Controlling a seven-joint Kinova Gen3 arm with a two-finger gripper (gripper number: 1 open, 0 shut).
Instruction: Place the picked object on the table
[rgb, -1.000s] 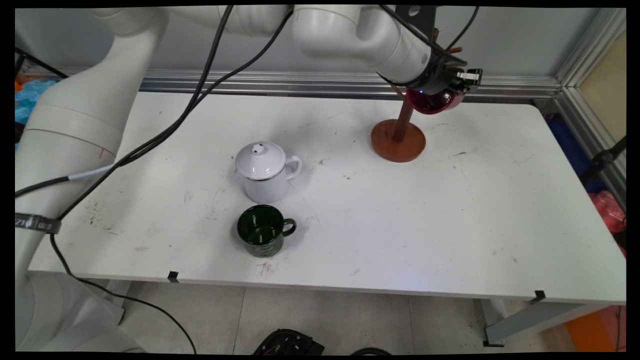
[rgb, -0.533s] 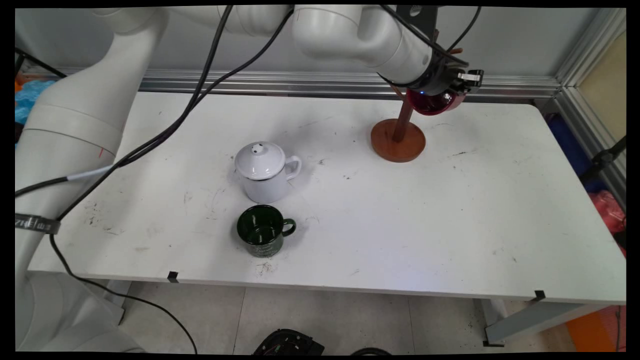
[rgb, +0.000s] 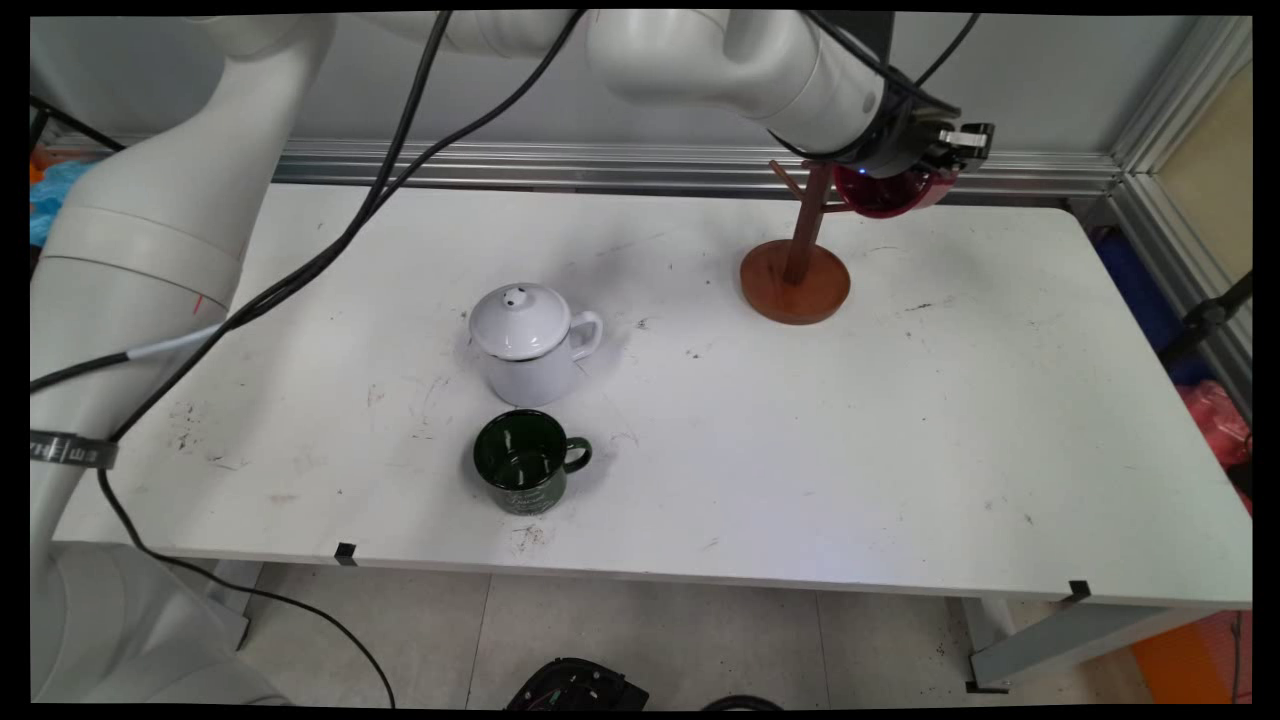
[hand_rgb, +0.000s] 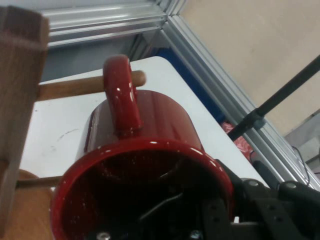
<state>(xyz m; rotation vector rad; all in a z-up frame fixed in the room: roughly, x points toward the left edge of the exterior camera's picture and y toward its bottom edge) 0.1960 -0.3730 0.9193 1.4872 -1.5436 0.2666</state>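
- The gripper (rgb: 925, 165) is high at the far right part of the table (rgb: 900, 420), just right of the top of the wooden mug stand (rgb: 797, 270).
- It holds a red mug (hand_rgb: 145, 165). In the hand view the mug's rim lies over the black linkage, with one finger (hand_rgb: 160, 207) inside the mug, so the fingers seem closed on its wall; the second finger is hidden, so I cannot say how wide they stand.
- The red mug (rgb: 885, 190) is in the air and lies on its side, with its opening toward the hand camera.
- Its handle (hand_rgb: 120, 95) points upward in the hand view, and a wooden peg (hand_rgb: 70, 86) of the stand passes through the handle loop. The end of the peg comes out on the other side of the handle.
- The post of the stand (hand_rgb: 17, 100) fills the left edge of the hand view, close beside the mug.
- The round brown base of the stand rests on the table, below and left of the mug, apart from it.
- A white enamel pot (rgb: 533, 340) with a lid stands near the middle of the table, its handle to the right.
- A dark green mug (rgb: 525, 462) stands upright just on the near side of the white pot, its handle also to the right. The two do not touch.
- Both are well apart from the stand and the gripper.
- Black cables (rgb: 400, 170) hang from the arm over the left part of the table.
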